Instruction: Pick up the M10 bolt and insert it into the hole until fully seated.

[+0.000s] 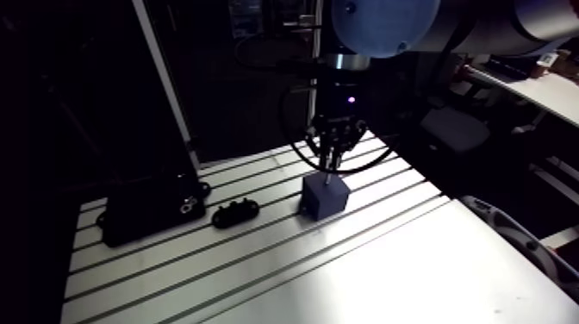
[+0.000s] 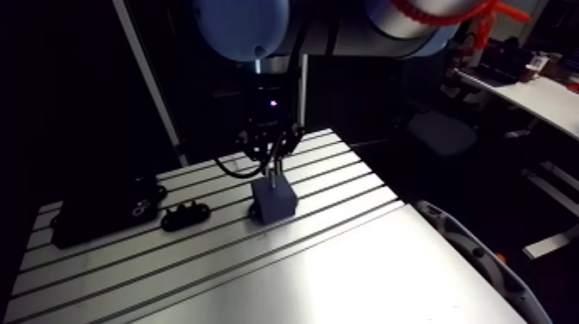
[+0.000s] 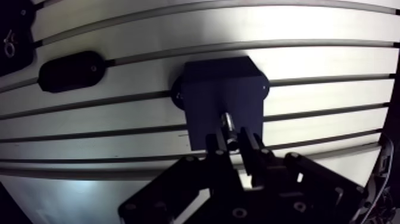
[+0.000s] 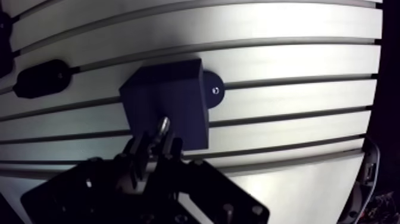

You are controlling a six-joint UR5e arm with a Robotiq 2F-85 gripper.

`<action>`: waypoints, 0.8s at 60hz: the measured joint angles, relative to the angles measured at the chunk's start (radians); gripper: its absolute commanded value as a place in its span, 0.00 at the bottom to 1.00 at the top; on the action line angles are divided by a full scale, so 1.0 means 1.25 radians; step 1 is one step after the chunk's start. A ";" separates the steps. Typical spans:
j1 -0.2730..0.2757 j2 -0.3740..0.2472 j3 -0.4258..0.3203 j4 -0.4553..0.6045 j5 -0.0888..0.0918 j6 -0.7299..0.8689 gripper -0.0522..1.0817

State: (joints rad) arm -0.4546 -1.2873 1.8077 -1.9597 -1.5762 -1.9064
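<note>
Slotted aluminium table (image 1: 414,250) in a dim room, and near its middle stands a dark blue block (image 1: 325,196). From where I'm standing, the gripper (image 3: 234,142) hangs straight over that block. Its fingers (image 3: 215,146) are clenched on the upper end of the bolt (image 3: 228,122), so the shank sticks out below them toward the block's top face. In the arm view the tip looks to be at that face or just into it. The hole is hidden under the bolt, so I can't tell how deep it sits. I'd judge it not yet seated, since a fair stretch of shank shows between the fingers and the block.

To do this step well, I'd keep the bolt plumb and centred and press straight down slowly. In the wrist view the shank seems a touch tilted against the fingers, and any lean could jam it at the rim. I'd let go only once the head rests on the block.

The bolt is short and silvery, a round metal shank that catches the light. Its threads are too small to make out. Off to one side lie a black oval piece (image 1: 235,212) and a black tray (image 1: 151,211), well apart from the work.
</note>
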 measured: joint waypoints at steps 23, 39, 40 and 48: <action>-0.002 0.001 0.001 0.000 -0.002 0.000 1.00; -0.003 0.001 0.004 -0.001 -0.002 0.000 1.00; -0.003 0.001 0.004 -0.001 -0.003 0.000 1.00; -0.003 0.001 0.007 -0.004 -0.002 0.000 1.00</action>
State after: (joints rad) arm -0.4581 -1.2862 1.8159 -1.9642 -1.5793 -1.9058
